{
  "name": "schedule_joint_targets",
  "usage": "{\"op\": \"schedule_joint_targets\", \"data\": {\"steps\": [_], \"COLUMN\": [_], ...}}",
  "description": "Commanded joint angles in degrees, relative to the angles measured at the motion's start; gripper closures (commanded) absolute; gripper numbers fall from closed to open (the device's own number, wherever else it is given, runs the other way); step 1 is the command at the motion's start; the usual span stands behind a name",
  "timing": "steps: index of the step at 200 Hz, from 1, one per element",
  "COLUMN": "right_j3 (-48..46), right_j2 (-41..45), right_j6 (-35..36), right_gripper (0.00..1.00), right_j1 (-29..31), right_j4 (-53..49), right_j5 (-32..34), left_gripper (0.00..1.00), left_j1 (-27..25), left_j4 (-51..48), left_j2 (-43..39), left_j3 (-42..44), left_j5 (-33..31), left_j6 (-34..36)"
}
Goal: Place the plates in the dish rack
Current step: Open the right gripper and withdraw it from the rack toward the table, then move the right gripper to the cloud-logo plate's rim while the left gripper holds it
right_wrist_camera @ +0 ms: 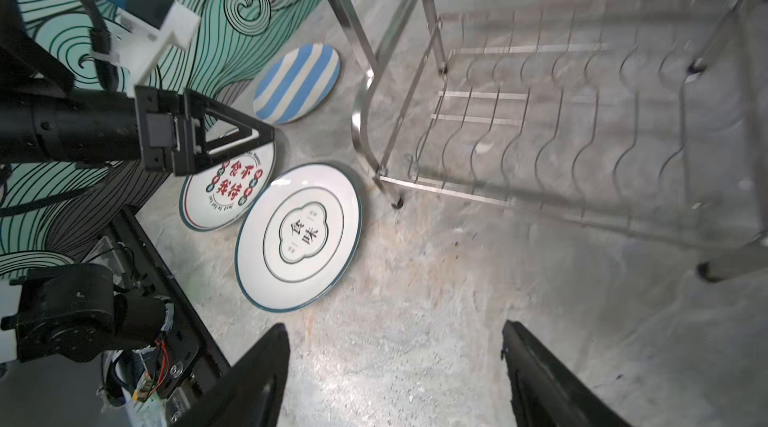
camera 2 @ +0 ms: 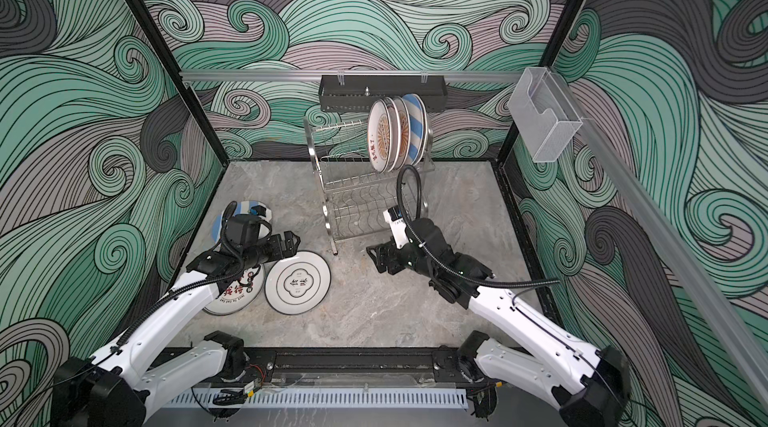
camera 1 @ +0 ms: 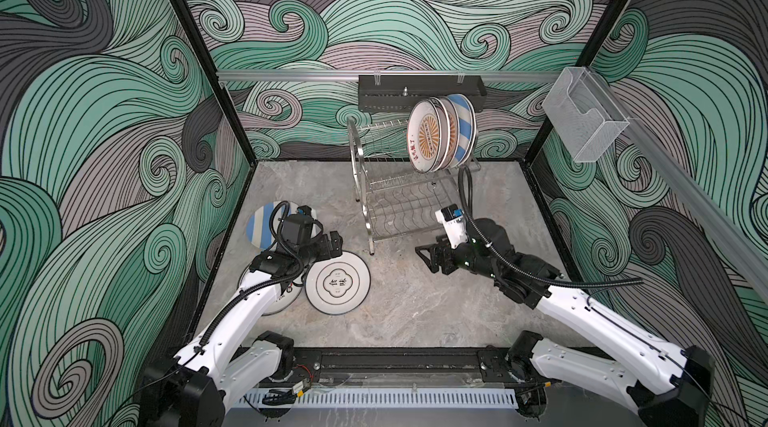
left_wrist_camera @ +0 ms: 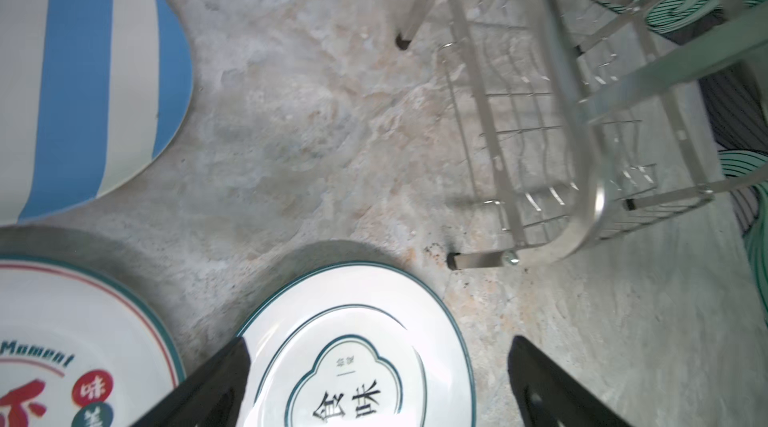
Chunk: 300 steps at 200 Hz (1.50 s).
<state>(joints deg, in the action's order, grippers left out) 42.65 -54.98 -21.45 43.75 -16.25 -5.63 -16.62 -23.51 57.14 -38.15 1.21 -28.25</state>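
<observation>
Three plates lie flat and face up on the table (camera 1: 415, 312) at near left: a striped plate (camera 1: 259, 225) farthest, a red-lettered plate (right_wrist_camera: 228, 183) nearest the left wall, and a green-rimmed plate (camera 1: 337, 282) just beside it, maybe touching. At least three racked plates (camera 1: 432, 140) stand on edge at the right end of the dish rack (camera 1: 405, 213) top tier, faces pointing left and leaning a bit. The plates are round, so they have no long axis; the rack's runs left-right. The left gripper (left_wrist_camera: 378, 348) has its jaws wide and empty over the green-rimmed plate's far rim. The right gripper (right_wrist_camera: 395, 329) is also wide and empty, over bare table by the rack's near side. Risks: a flat rim is hard to pinch and could slip; dragging it could shove the neighbouring plate or hit the rack foot; a careless insert could topple the standing plates.
</observation>
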Motion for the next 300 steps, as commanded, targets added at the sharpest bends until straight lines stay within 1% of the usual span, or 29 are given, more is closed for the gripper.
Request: {"op": "schedule_joint_targets", "data": {"steps": [1,21,43,68,83,94,114,134,149,173,233,264,300], "right_j3": [-6.4,-11.3,-13.4,-10.7,-6.8,-4.5,-2.8,-2.1,-1.3,1.0,7.9,9.8,10.6], "right_j2": [2.7,1.4,-3.8,-13.7,-20.4,-24.3,-28.3,-31.1,-33.9,-37.5,-47.0,-50.1,-51.4], "right_j6": [-12.3,-17.2,-19.9,-18.3,-16.1,-14.7,-13.9,-15.5,-17.4,-17.5,-18.3,-18.9,-19.2], "right_gripper": [0.2,0.19,0.18,0.17,0.18,0.19,0.19,0.19,0.2,0.21,0.24,0.26,0.27], "right_j1": [0.0,0.4,1.0,2.9,3.6,4.6,5.5,5.5,5.5,5.5,5.5,5.5,5.4], "right_j4": [16.1,21.3,26.7,29.3,27.4,26.2,25.4,26.7,28.4,26.9,24.0,24.6,24.3], "right_j5": [-3.4,-3.4,-6.0,-12.3,-17.6,-19.8,-19.9,-19.6,-20.8,-21.9,-26.9,-28.2,-28.5], "left_gripper": [0.01,0.01,0.01,0.01,0.02,0.01,0.01,0.01,0.01,0.01,0.01,0.01,0.01], "left_j1": [0.4,0.4,0.4,0.6,1.1,1.9,3.0,3.2,3.2,3.3,3.5,3.4,3.5], "left_j4": [1.0,0.9,1.1,-2.0,-1.8,-0.8,1.3,2.9,3.0,3.0,3.2,4.1,4.8], "left_j2": [0.0,2.0,4.7,7.6,8.3,8.3,7.7,7.8,8.8,10.2,8.3,8.5,7.0], "left_j3": [3.3,4.2,3.8,2.2,2.8,3.8,5.2,5.9,5.8,6.1,7.8,9.0,10.2], "left_j5": [-5.0,-7.0,-5.3,-5.3,-5.0,-3.9,-2.1,-1.1,-0.9,0.1,-0.5,1.7,4.1], "left_j6": [-4.1,-4.5,-4.2,-3.6,-3.8,-4.2,-4.5,-3.3,-3.3,-3.5,-3.3,-4.2,-4.9]}}
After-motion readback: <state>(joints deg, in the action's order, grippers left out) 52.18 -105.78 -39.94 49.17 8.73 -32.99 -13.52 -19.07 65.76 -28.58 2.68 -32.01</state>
